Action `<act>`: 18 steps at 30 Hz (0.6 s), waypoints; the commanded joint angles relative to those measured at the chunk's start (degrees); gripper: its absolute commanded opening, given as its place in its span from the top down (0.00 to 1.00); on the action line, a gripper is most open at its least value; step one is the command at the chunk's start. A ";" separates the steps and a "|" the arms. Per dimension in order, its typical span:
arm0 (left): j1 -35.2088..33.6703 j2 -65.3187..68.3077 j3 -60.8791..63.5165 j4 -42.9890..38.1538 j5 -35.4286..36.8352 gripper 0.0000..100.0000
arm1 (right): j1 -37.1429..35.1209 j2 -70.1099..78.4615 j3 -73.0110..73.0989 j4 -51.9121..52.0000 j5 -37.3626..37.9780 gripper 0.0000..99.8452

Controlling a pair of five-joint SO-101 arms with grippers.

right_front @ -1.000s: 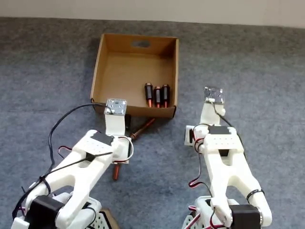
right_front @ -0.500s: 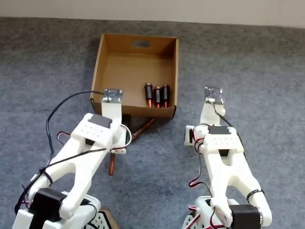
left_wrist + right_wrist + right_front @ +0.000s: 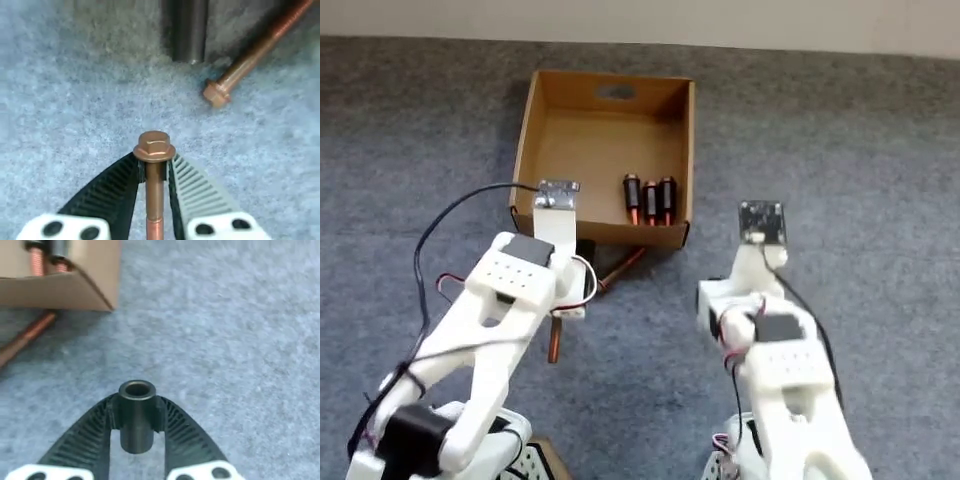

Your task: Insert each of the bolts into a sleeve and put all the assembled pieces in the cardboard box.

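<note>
Left gripper (image 3: 154, 170) clamped on a bolt (image 3: 154, 146); right gripper (image 3: 136, 409) clamped on a sleeve (image 3: 135, 432).
Both parts look stiff, smooth and probably slippery; mid-body holds suit them.

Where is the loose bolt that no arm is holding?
In the high view the loose bolt lies on the carpet just outside the cardboard box's near wall, close to the left gripper.

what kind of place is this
Probably a robot workbench or lab: a grey carpet-like surface, a cardboard box holding three assembled pieces, the left gripper shut on a bolt, the right gripper on a sleeve.
</note>
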 commanded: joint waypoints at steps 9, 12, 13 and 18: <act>1.36 -32.66 -2.51 -12.48 11.08 0.99 | -5.14 -22.46 5.67 -0.48 -0.26 0.99; 4.79 -34.77 -2.51 -18.90 12.48 0.99 | -8.40 -24.22 5.14 -0.75 -0.35 0.99; 6.29 -34.95 -2.51 -20.92 12.40 0.99 | -9.36 -24.84 5.14 -0.75 -0.18 0.99; 12.44 -35.38 -2.59 -31.21 12.31 0.99 | -11.47 -30.29 5.58 -9.19 -0.09 0.99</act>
